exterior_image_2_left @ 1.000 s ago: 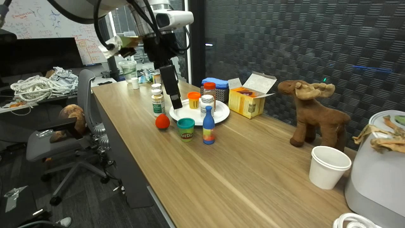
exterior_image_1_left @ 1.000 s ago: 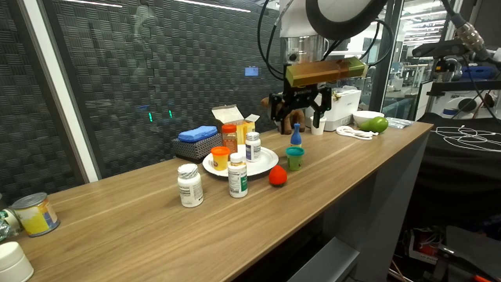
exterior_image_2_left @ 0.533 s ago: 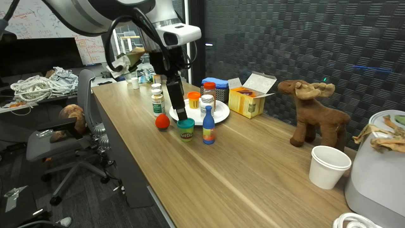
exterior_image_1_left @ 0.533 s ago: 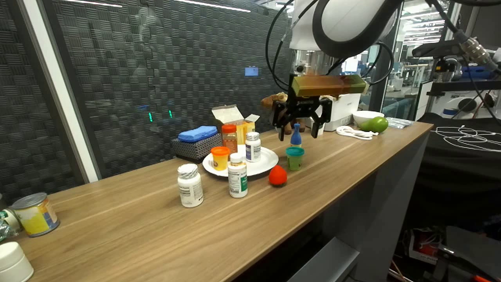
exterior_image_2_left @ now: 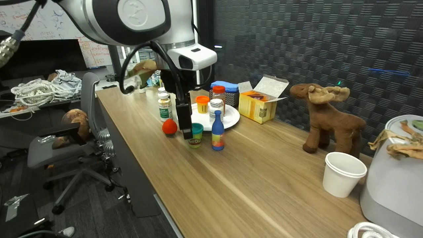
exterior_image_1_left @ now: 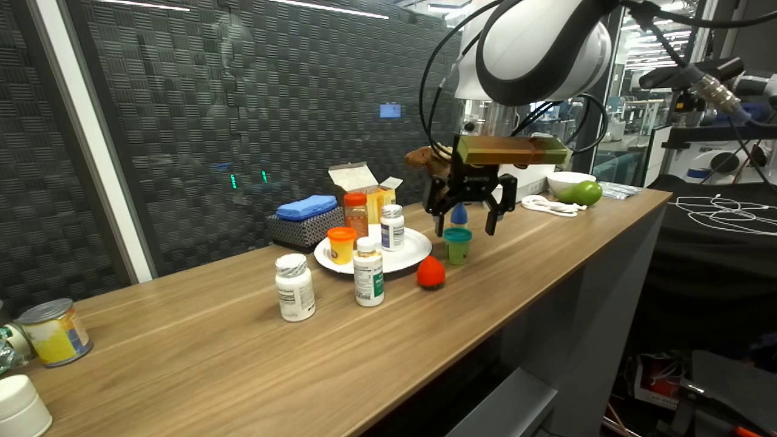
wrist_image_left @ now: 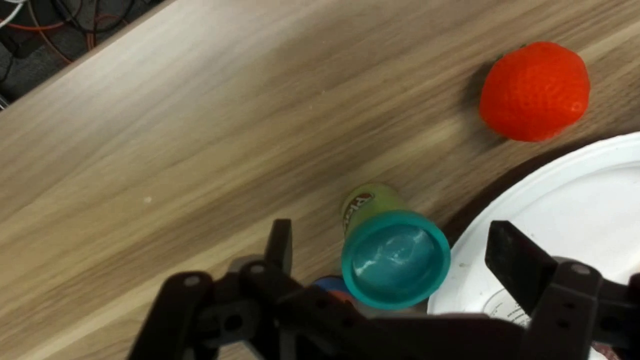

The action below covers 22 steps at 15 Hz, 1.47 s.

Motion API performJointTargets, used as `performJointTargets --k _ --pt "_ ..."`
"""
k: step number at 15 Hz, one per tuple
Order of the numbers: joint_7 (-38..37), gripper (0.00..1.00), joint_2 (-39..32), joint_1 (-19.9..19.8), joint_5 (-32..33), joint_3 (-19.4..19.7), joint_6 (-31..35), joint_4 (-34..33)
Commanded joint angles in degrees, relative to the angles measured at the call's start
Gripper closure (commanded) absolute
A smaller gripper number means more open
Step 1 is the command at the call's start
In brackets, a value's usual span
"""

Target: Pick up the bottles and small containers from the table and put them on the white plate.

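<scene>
While the tool [exterior_image_1_left: 464, 232] is hovering with its jaws wide apart, the green tub [wrist_image_left: 395, 262] is standing upright on the desk [exterior_image_1_left: 243, 364], showing between them in the wrist view. A red strawberry [wrist_image_left: 535, 92] and blue bottle [exterior_image_2_left: 217, 132] are resting nearby; two white bottles [exterior_image_1_left: 368, 276] are standing near the plate [exterior_image_1_left: 416, 250], which is carrying a yellow tub [exterior_image_1_left: 342, 249] and a third white bottle [exterior_image_1_left: 393, 230].

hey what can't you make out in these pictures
In an exterior view: base of the blue bottle, behind the green tub.
Wrist view: most of the blue bottle, behind the pincer.
Wrist view: white plate, cut off by right edge.
In an exterior view: fine print on the green-labelled bottle, too small.
</scene>
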State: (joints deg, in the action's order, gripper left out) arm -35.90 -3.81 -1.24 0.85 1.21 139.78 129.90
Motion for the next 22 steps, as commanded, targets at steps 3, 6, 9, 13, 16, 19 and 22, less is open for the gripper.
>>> performJointTargets --k 3,6,9,13,16,19,22 --pt "0.79 0.25 -1.62 0.20 -0.41 0.95 1.00 -1.06" --pt "-1.39 0.44 -1.94 0.62 2.72 1.52 1.18 -1.52" --pt "-2.04 0.67 -2.04 0.83 5.73 1.72 1.47 -2.24" --pt "-1.56 0.72 -1.77 1.32 8.14 1.25 0.00 -3.35" --pt "-1.42 0.72 -0.82 2.40 8.44 0.47 -1.82 -4.42" --pt "-0.22 0.72 -0.58 3.64 7.82 -0.59 -2.24 -6.25" --pt "-0.04 0.72 -0.92 4.48 8.07 -1.16 -2.15 -7.83"
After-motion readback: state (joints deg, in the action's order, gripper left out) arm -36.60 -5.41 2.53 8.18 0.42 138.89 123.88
